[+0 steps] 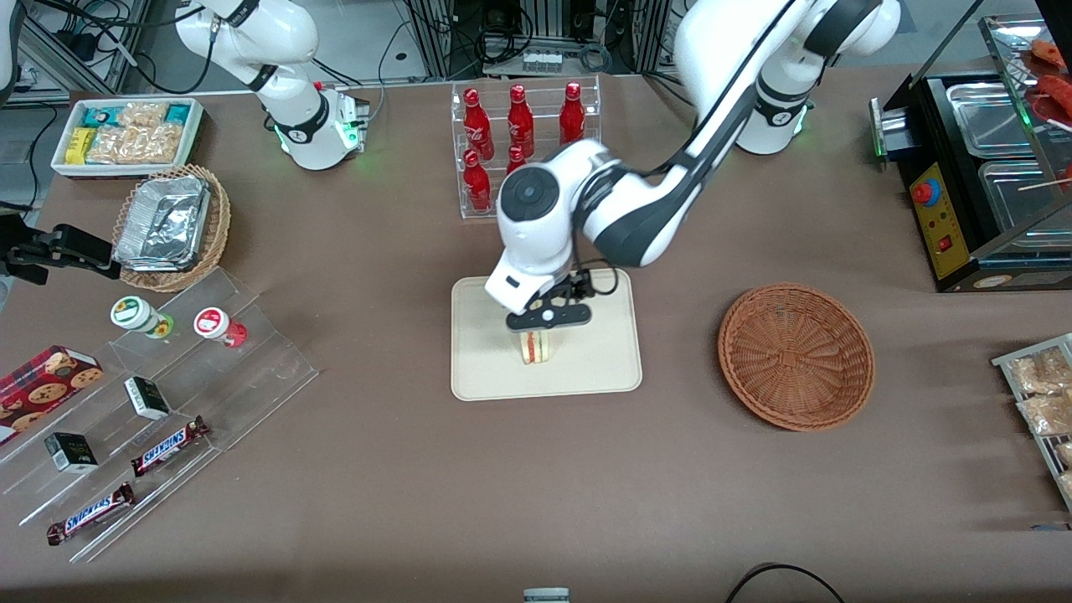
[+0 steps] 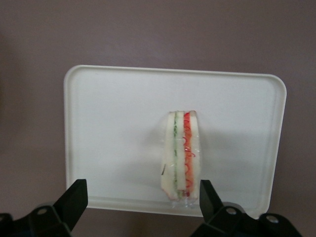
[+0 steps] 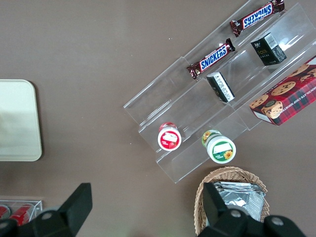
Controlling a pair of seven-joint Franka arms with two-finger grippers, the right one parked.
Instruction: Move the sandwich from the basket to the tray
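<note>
The sandwich point(image 1: 536, 347) is seen standing on its edge on the tray point(image 1: 486, 368), at the centre of the front frame. The gripper point(image 1: 546, 322) is held well above it, with the fingers point(image 2: 74, 200) spread wide; both fingers are high above the bread, so nothing is grasped. The basket point(image 1: 796, 356) is seen at the right of the frame, well apart from the tray. A rack of red bottles point(image 1: 519, 126) is placed above the tray in the frame.
</note>
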